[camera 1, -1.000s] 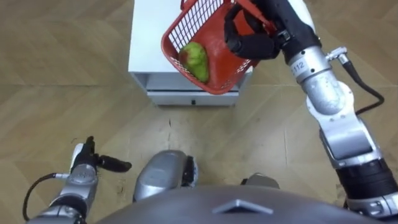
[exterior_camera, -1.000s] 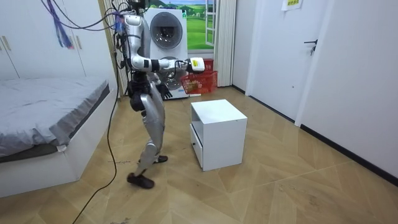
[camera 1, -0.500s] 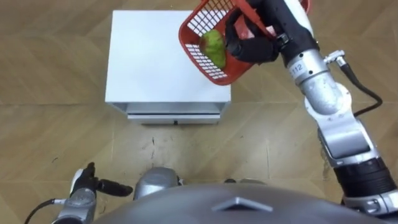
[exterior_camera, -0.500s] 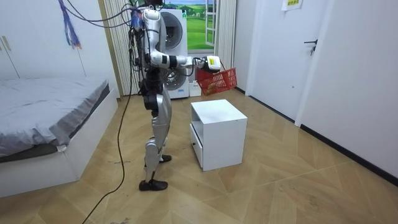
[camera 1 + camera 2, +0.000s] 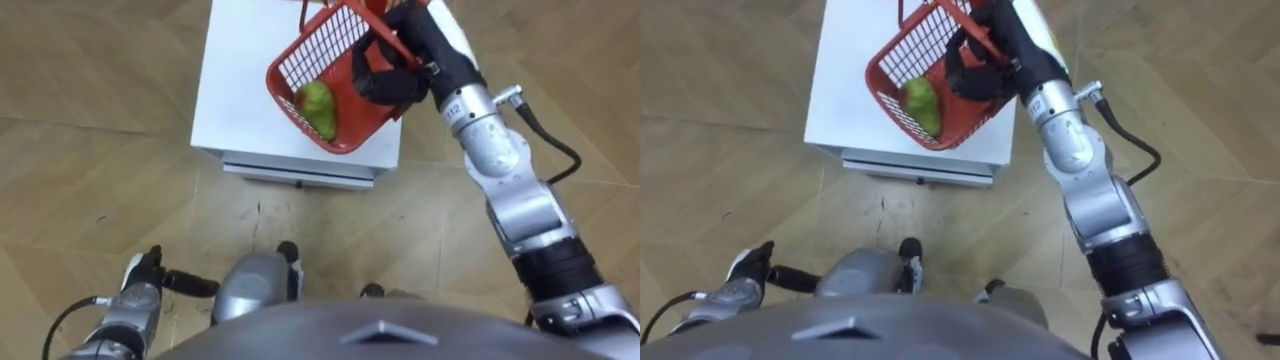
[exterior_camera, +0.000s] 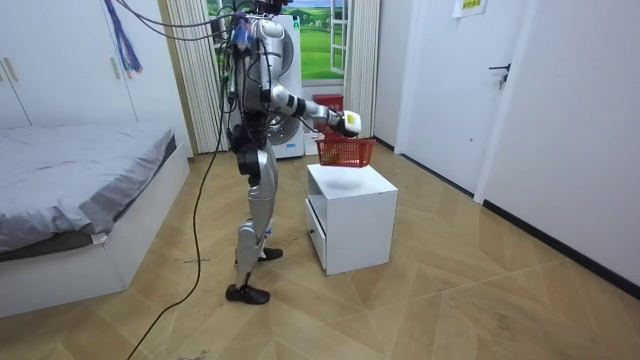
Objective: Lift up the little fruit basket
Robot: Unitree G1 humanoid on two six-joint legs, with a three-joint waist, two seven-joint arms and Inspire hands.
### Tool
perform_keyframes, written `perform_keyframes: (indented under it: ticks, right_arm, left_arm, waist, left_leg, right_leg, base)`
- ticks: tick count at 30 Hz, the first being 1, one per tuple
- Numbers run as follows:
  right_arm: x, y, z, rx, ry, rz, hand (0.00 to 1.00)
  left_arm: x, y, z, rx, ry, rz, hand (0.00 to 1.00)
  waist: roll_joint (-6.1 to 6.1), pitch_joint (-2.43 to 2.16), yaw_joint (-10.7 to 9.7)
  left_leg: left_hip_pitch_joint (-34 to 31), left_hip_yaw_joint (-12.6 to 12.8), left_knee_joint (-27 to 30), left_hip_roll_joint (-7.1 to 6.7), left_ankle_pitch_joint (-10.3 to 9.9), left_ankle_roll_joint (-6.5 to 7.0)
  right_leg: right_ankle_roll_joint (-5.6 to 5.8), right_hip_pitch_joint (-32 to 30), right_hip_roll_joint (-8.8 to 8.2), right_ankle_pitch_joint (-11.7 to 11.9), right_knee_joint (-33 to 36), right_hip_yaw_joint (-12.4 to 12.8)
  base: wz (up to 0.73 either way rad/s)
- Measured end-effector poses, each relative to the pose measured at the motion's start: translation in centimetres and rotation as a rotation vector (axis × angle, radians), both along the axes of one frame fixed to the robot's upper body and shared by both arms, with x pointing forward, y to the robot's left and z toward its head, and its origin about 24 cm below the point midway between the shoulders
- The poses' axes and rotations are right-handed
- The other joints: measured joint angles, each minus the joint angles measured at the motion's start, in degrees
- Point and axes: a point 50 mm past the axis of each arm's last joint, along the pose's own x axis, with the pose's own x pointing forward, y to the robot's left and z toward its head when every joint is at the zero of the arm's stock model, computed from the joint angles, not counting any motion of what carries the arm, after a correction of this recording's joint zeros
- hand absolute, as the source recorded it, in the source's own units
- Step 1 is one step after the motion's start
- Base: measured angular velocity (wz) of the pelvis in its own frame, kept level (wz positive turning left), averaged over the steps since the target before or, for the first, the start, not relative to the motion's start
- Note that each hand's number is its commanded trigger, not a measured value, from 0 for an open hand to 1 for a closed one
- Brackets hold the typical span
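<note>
Right hand [image 5: 390, 75] fingers still curled round the red fruit basket [image 5: 312, 55] handle; basket's being lowered onto the white cabinet [image 5: 235, 110].

White cabinet [image 5: 236, 95] on the wood floor [image 5: 95, 185], dead ahead!
Drawer front [image 5: 297, 172] faces the near side, parquet running left and right around it.

A herringbone wood floor [image 6: 450, 300] is stretching across a brightly lit bedroom. A low white counter [image 6: 350, 235] with a drawer is standing mid-room. A bed [image 6: 70, 170] with grey covers is sitting along the room view's left, in front of white wardrobe doors [image 6: 50, 60]. A white door [image 6: 440, 90] is standing closed on the right. At the back, curtains [image 6: 190, 70] are hanging beside what may be a window [image 6: 322, 40] showing greenery.
</note>
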Motion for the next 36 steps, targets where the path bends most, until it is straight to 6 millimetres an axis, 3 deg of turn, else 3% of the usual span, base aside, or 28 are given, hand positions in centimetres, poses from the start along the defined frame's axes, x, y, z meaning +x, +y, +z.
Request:
perform_keyframes:
  ticks: [3, 6, 11, 12, 13, 14, 15, 17, 18, 19, 21, 24, 27, 28, 29, 30, 31, 36]
  right_arm:
    - [0.7, -0.2, 0.1, -0.012, -0.009, -0.026, 1.00]
    - [1.5, -0.1, 0.2, -0.037, -0.027, -0.041, 1.00]
    - [2.8, 0.0, 0.1, -0.074, -0.008, -0.055, 1.00]
    - [3.1, 0.3, 0.0, -0.075, -0.004, -0.051, 1.00]
    - [3.5, 1.1, 0.3, -0.081, -0.011, -0.026, 1.00]
    - [3.6, 1.5, 0.4, -0.085, -0.018, -0.010, 1.00]
    - [3.5, 2.1, 0.2, -0.087, -0.019, 0.006, 1.00]
    - [3.1, 2.7, -0.9, -0.091, 0.024, 0.019, 1.00]
    - [3.2, 2.5, -1.2, -0.093, 0.041, 0.010, 1.00]
    - [3.5, 2.6, -1.5, -0.088, 0.059, 0.004, 1.00]
    - [3.9, 3.0, -1.5, -0.080, 0.067, 0.003, 1.00]
    - [4.0, 4.0, -1.3, -0.040, 0.069, 0.015, 1.00]
    - [4.1, 4.2, -1.2, -0.019, 0.071, 0.015, 1.00]
    - [4.1, 4.2, -1.2, -0.017, 0.073, 0.013, 0.93]
    - [4.1, 4.2, -1.2, -0.016, 0.072, 0.013, 0.64]
    - [4.1, 4.3, -1.1, -0.012, 0.072, 0.013, 0.08]
    - [4.1, 4.3, -1.2, -0.008, 0.076, 0.012, 0.00]
    - [4.1, 4.2, -1.4, -0.002, 0.090, 0.005, 0.00]
  left_arm:
    - [0.0, -0.1, 0.0, -0.014, 0.011, -0.012, 0.00]
    - [0.6, 0.0, 0.1, -0.011, 0.010, -0.026, 0.00]
    - [2.1, -0.2, 0.4, -0.005, -0.009, -0.054, 0.00]
    - [2.4, -0.1, 0.5, 0.003, -0.011, -0.061, 0.00]
    - [2.7, 0.1, 0.6, 0.013, -0.014, -0.064, 0.00]
    - [2.7, 0.2, 0.6, 0.018, -0.013, -0.067, 0.00]
    - [2.7, 0.0, 0.5, 0.019, 0.000, -0.074, 0.00]
    - [2.8, 0.1, 0.6, 0.023, 0.000, -0.086, 0.00]
    - [3.3, -0.1, 0.6, 0.021, -0.006, -0.103, 0.00]
    - [3.5, 0.0, 0.7, 0.031, -0.005, -0.119, 0.00]
    - [3.3, -0.1, 0.6, 0.034, 0.014, -0.137, 0.00]
    - [2.6, -0.2, 0.3, 0.042, 0.070, -0.150, 0.00]
    - [2.3, 0.1, 0.3, 0.054, 0.083, -0.144, 0.00]
    - [2.4, 0.1, 0.3, 0.055, 0.083, -0.143, 0.00]
    - [2.4, 0.1, 0.3, 0.055, 0.082, -0.144, 0.00]
    - [2.5, 0.1, 0.3, 0.056, 0.080, -0.146, 0.00]
    - [2.6, 0.1, 0.4, 0.057, 0.078, -0.146, 0.00]
    - [2.9, -0.1, 0.4, 0.060, 0.075, -0.167, 0.00]
  waist:
    - [-0.71, 0.21, 0.0]
    - [-1.20, 0.29, 0.3]
    - [-1.81, 0.55, 1.6]
    - [-2.05, 0.73, 2.7]
    - [-2.64, 0.94, 3.9]
    - [-2.65, 0.98, 4.1]
    - [-1.89, 0.99, 2.9]
    - [-2.44, 1.19, 2.7]
    - [-2.56, 1.33, 2.7]
    - [-3.75, 1.32, 2.8]
    - [-4.40, 1.53, 2.9]
    - [-4.36, 1.56, 3.1]
    - [-4.20, 1.66, 3.2]
    - [-4.17, 1.68, 3.2]
    - [-4.08, 1.74, 3.2]
    - [-3.76, 1.95, 3.3]
    - [-3.67, 1.99, 3.4]
    - [-3.18, 2.09, 3.9]
  left_leg:
    - [-1.0, -0.8, 0.0, -0.02, 0.0, -0.01]
    - [-2.9, -1.9, 0.2, -0.14, 0.1, -0.11]
    - [-5.3, -4.2, 0.2, 0.42, 0.4, -0.28]
    - [-5.5, -7.5, 0.2, 0.88, 0.5, -0.48]
    - [-6.0, -11.4, 0.3, 1.56, 0.7, -0.88]
    - [-6.3, -12.1, 0.6, 1.76, 0.6, -1.16]
    - [-6.5, -12.0, 1.0, 2.07, 0.6, -2.07]
    - [-6.3, -8.8, -0.8, 2.13, 1.1, -2.88]
    - [-7.2, -7.4, -4.9, 2.18, 4.7, -2.49]
    - [-7.1, -5.5, -5.3, 2.08, 5.8, -1.41]
    - [-7.7, -5.6, -4.7, 1.52, 6.0, -1.23]
    - [-7.8, -5.7, -3.9, 0.16, 5.9, -1.11]
    - [-8.0, -5.5, -3.7, -0.82, 5.3, -0.17]
    - [-8.3, -5.5, -3.2, -1.22, 5.2, 0.01]
    - [-8.5, -5.5, -3.0, -1.30, 5.2, 0.16]
    - [-8.7, -5.5, -2.4, -1.35, 4.7, 0.88]
    - [-9.0, -5.5, -1.9, -1.49, 4.4, 1.36]
    - [-10.4, -5.5, -0.2, -1.75, 4.0, 1.87]
  right_leg:
    - [0.00, -0.8, 0.00, 0.0, 0.0, -0.6]
    - [-0.01, -2.1, 0.02, 0.0, 0.2, -3.3]
    - [-0.46, -5.6, 0.07, -0.3, 3.2, -4.4]
    - [-1.87, -8.2, 0.44, -1.2, 4.9, -4.2]
    - [-4.24, -11.4, 2.11, 0.0, 0.6, -2.9]
    - [-5.08, -12.3, 3.01, 2.1, -3.2, -2.5]
    - [-5.30, -11.8, 3.66, 7.4, -3.5, -3.4]
    - [-5.36, -10.7, 3.61, 7.4, -2.9, -1.8]
    - [-4.90, -10.5, 3.69, 7.1, -2.9, -0.6]
    - [-4.13, -10.7, 3.22, 6.5, -2.9, -1.1]
    - [-3.92, -11.3, 2.68, 6.4, -2.2, -2.4]
    - [-3.62, -10.7, 1.71, 6.2, -1.9, -4.6]
    - [-2.17, -10.6, 0.36, 5.0, -1.0, -5.6]
    - [-1.93, -11.0, -0.18, 4.5, -0.1, -6.1]
    - [-1.79, -11.2, -0.39, 4.4, 0.3, -6.1]
    - [-1.70, -11.4, -0.70, 4.0, 1.2, -6.2]
    - [-1.71, -11.7, -0.83, 3.7, 1.8, -6.2]
    - [-1.69, -12.5, -1.18, 3.6, 2.7, -6.5]
  base:
    - [0.08]
    - [0.20]
    - [0.07]
    - [-0.53]
    - [-0.65]
    - [-0.30]
    - [0.19]
    - [0.37]
    - [0.40]
    - [0.38]
    - [0.23]
    - [0.15]
    - [0.13]
    - [0.15]
    - [0.13]
    - [0.06]
    - [0.06]
    - [0.01]
